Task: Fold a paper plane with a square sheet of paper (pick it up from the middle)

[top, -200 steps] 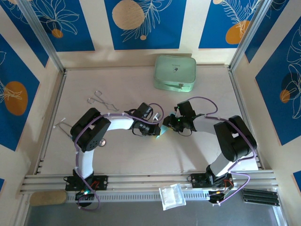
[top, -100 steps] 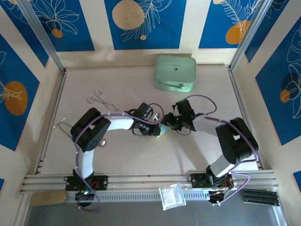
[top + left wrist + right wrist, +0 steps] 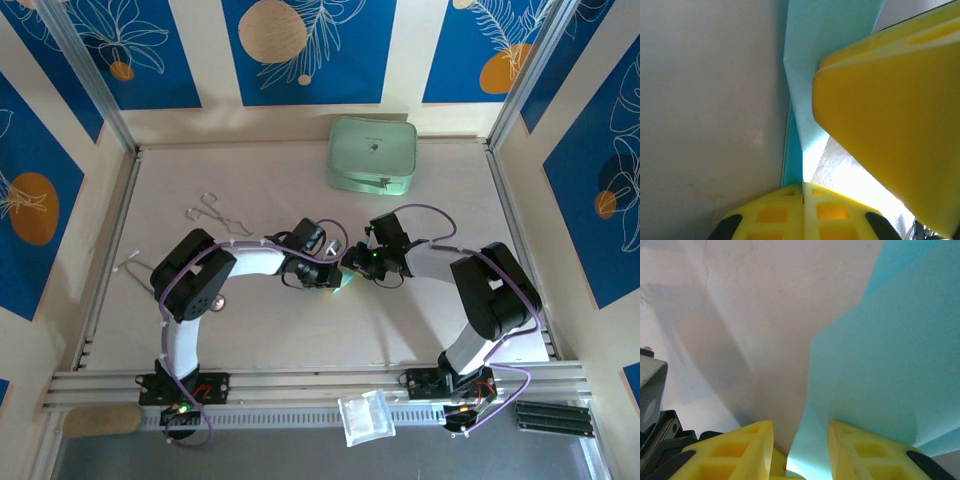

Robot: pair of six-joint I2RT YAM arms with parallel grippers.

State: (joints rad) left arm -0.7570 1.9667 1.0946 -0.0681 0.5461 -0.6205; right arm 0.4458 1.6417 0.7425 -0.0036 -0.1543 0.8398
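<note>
Top view first: both arms reach in and meet mid-worktop (image 3: pixel 250 330). The left tool (image 3: pixel 333 278) and right tool (image 3: pixel 356 263) are nearly nose to nose, with a sliver of the square sheet of paper (image 3: pixel 344 285) peeking out between them. A mint-green case (image 3: pixel 372 155) sits well off at the far edge, and some bent wire bits (image 3: pixel 214 212) lie over on the left.

Left wrist cam: the left tool (image 3: pixel 803 192) has its fingers pressed together, pinching the sky-blue sheet (image 3: pixel 810 75) right at a crease. The right tool's yellow finger (image 3: pixel 890 125) looms in just beside it.

Right wrist cam: the right tool (image 3: pixel 800 452) has its fingers parted, not clamped. The creased sheet (image 3: pixel 890 340) runs down into that gap, lying against the bare worktop.
</note>
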